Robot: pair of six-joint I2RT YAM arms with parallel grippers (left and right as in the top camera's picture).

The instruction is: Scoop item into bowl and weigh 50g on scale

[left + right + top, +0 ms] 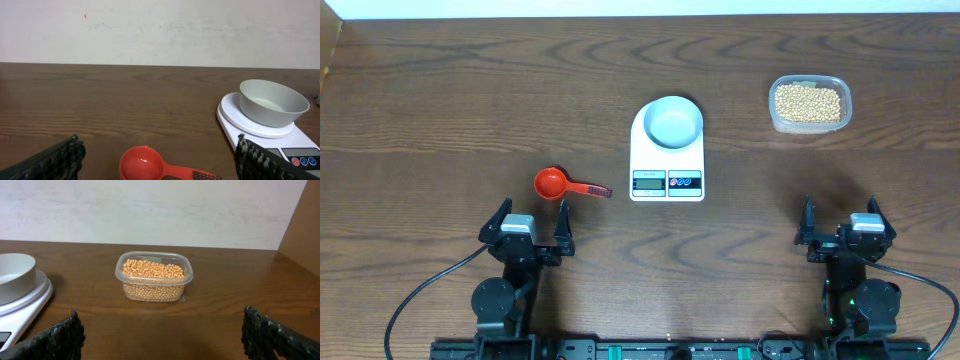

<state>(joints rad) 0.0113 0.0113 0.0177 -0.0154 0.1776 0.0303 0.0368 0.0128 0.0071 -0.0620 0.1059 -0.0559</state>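
The pale blue bowl [674,121] [272,103] [15,277] stands empty on the white scale [667,166] [235,122] [22,307] at the table's middle. Tan beans [807,101] [152,269] fill a clear plastic tub [809,124] [153,291] at the back right. A red measuring scoop [552,182] [142,163] lies left of the scale, handle pointing right. My left gripper [532,226] [160,161] is open just in front of the scoop, with nothing between its fingers. My right gripper [843,226] [165,335] is open over bare wood, well short of the tub.
The wooden table's right edge meets a brown panel [300,225]. A pale wall [160,30] rises behind the table's far edge. Black cables [415,300] trail from both grippers' wrists at the front.
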